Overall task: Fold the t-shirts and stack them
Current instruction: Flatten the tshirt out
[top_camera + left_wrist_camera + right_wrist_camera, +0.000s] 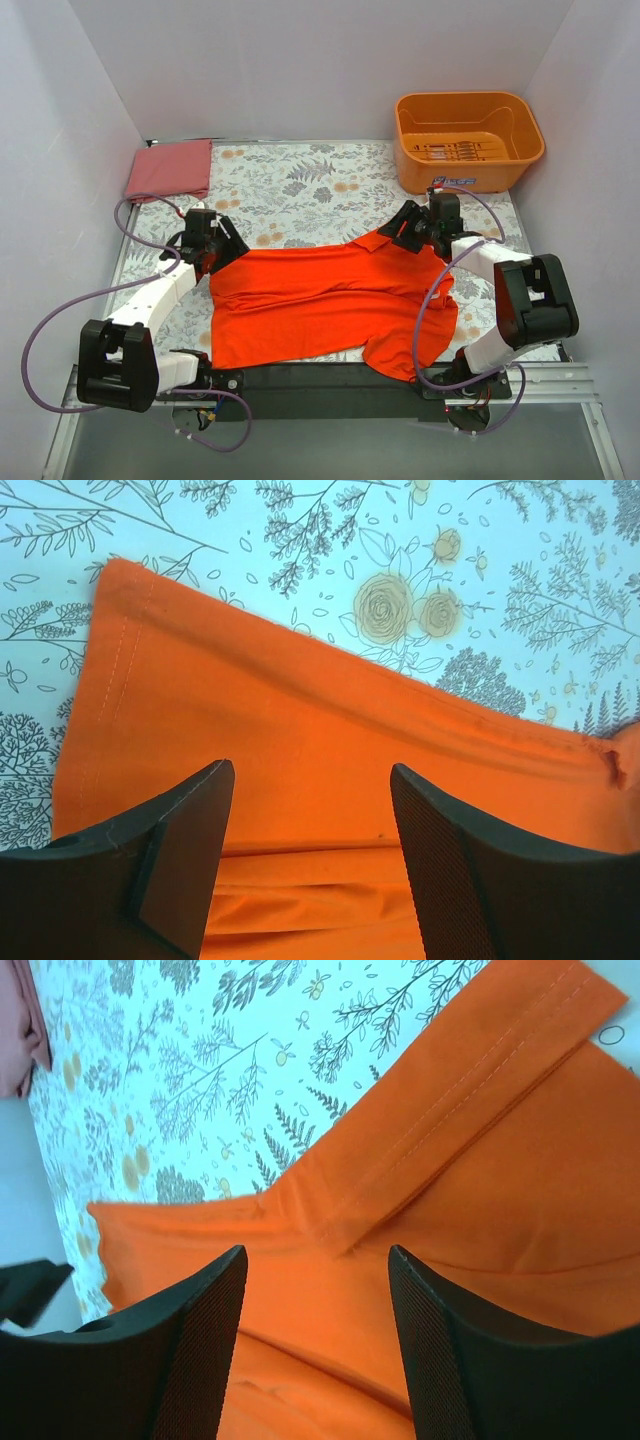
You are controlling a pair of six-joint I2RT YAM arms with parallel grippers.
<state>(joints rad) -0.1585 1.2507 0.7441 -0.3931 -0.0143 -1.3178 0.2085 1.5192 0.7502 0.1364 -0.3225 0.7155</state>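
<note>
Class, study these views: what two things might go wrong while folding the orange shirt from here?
The left gripper and right gripper stand open over layered hems; they may pinch only one layer of the orange t-shirt. The purple cable crosses over its sleeve and might drag it.

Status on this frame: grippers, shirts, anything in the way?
Left gripper and right gripper open, nothing held, at far edge of orange-red t-shirt. It lies spread out; pinkish-red t-shirt folded, far-left corner. Orange tub far right, clear of both.
</note>
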